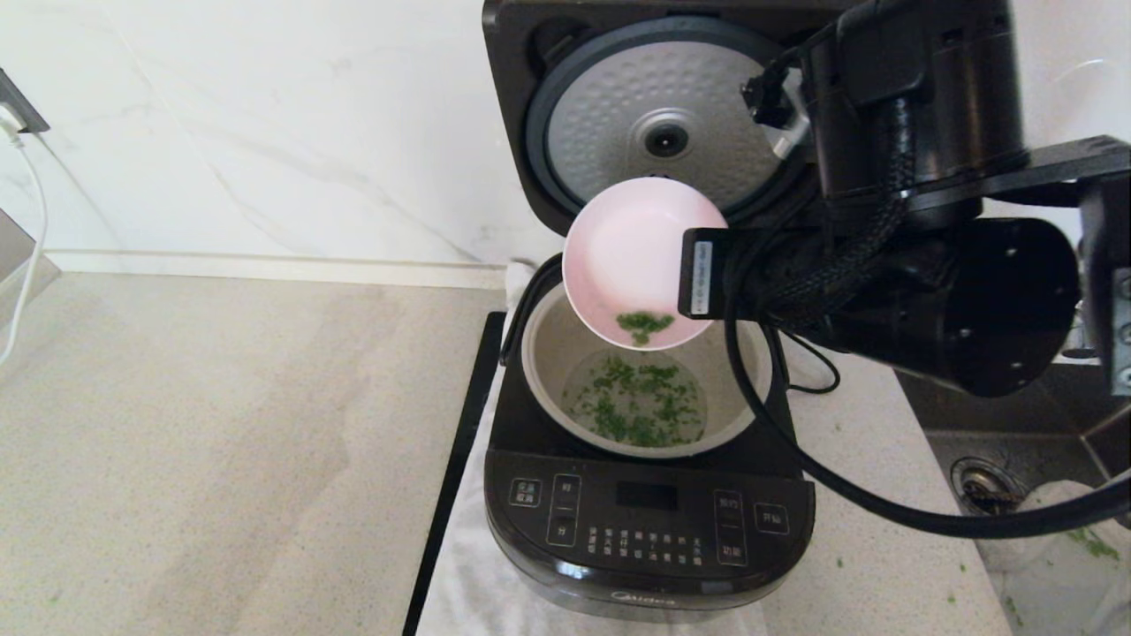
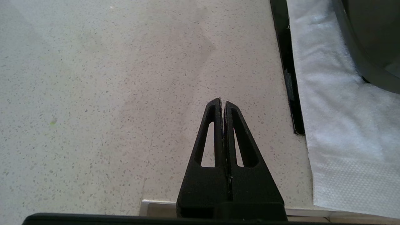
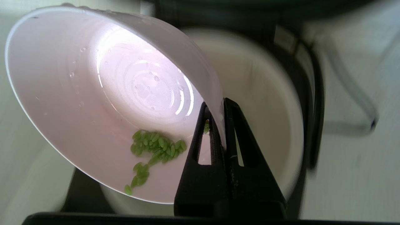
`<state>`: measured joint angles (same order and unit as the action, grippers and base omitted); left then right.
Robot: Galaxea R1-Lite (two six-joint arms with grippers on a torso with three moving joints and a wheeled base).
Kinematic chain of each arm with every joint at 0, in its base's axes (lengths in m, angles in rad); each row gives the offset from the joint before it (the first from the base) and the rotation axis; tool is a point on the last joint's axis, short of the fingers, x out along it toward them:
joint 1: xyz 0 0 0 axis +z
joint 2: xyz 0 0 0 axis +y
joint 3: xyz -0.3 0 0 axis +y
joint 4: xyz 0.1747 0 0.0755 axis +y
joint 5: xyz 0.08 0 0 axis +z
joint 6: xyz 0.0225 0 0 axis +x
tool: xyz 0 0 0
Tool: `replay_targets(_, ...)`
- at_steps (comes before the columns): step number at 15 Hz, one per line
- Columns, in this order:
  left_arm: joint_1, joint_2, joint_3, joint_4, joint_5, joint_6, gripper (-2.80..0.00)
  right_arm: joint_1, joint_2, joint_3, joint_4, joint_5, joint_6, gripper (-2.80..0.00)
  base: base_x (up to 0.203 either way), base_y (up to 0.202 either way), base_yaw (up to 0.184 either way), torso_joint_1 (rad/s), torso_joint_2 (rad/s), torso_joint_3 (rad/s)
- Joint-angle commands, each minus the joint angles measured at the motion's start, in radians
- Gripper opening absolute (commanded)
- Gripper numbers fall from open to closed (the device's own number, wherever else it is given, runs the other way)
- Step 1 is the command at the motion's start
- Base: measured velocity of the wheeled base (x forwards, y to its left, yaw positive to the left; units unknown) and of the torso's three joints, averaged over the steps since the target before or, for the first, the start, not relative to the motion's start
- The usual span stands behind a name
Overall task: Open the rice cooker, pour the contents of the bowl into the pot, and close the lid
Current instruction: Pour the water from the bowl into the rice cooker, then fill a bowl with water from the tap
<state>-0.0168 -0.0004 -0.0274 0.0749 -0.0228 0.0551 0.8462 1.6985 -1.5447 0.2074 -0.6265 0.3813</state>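
Head view shows you the cooker (image 1: 649, 521) standing on a white cloth (image 1: 477, 583) on the counter (image 1: 221, 442), its lid (image 1: 658, 115) swung up at the far side with the dimpled silver plate facing you. Your right gripper (image 3: 222, 104) has its jaws closed tight on the rim of the bowl (image 1: 632, 256), one finger inside and one outside, and holds the bowl tipped steeply over the far part of the open pot (image 1: 552, 362). Most of the green bits (image 1: 641, 402) already lie in water at the pot's bottom. A small clump (image 3: 156, 147) clings to the bowl's wet pink wall near its low rim, just above the pot.

Your left gripper (image 2: 222, 104) hangs over bare counter to the left of the cooker, jaws pressed together and holding nothing.

You appear to be late in the pouring step. The next move likely calls for tipping the bowl further or giving it a small shake so the clump slides off, keeping the rim over the pot. After that the bowl needs setting down and the lid needs closing.
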Motion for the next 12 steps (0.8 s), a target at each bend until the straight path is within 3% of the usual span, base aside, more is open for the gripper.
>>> replay_targets(1,0.0,-0.001,0.0,0.0,0.0,0.0,-2.8,-0.087,-0.079,-0.05,0.297,0.142,0.116,-2.8,0.0,0.0,0.0,0.0,0.0,0.0)
replay_targets(3,0.0,-0.001,0.0,0.0,0.0,0.0,-2.8,-0.186,-0.129,-0.054,0.393,0.231,0.164,-2.8,0.0,0.0,0.0,0.0,0.0,0.0)
replay_targets(7,0.0,0.0,0.0,0.0,0.0,0.0,-2.8,-0.397,-0.245,-0.034,0.549,0.4,0.184,-2.8,0.0,0.0,0.0,0.0,0.0,0.0)
replay_targets(12,0.0,0.0,0.0,0.0,0.0,0.0,-2.8,-0.783,-0.328,0.035,0.643,0.536,0.155,-2.8,0.0,0.0,0.0,0.0,0.0,0.0)
